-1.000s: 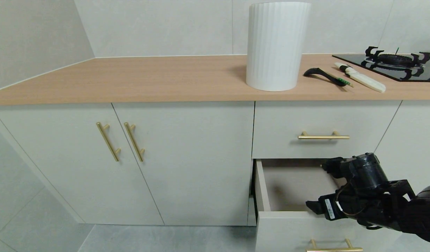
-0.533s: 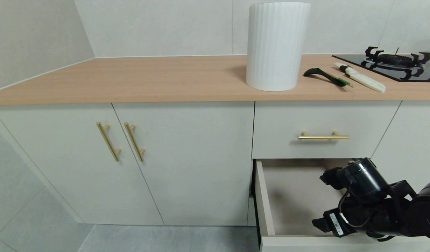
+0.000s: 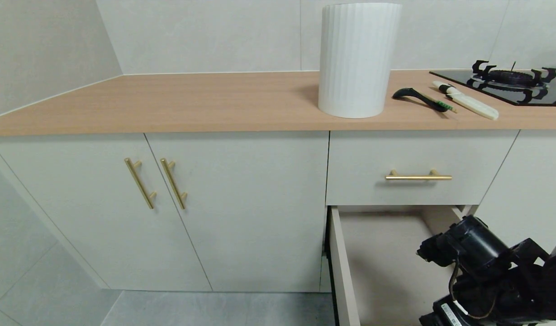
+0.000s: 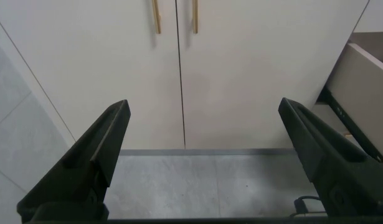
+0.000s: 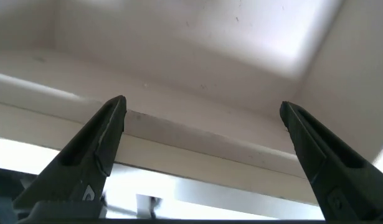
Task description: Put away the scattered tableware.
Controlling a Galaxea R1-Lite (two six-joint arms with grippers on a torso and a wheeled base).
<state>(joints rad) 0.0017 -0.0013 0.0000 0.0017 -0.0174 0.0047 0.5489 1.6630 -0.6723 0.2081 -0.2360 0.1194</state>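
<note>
On the counter [image 3: 214, 102], right of the white canister [image 3: 357, 59], the knife [image 3: 468, 105] and black utensil [image 3: 420, 98] lie untouched, so all the putting away is left. Below, the drawer [image 3: 339, 262] stands open, ready; the right hand [image 5: 202, 106] hangs wide and empty over it, the left hand [image 4: 203, 106] wide and empty too.
</note>
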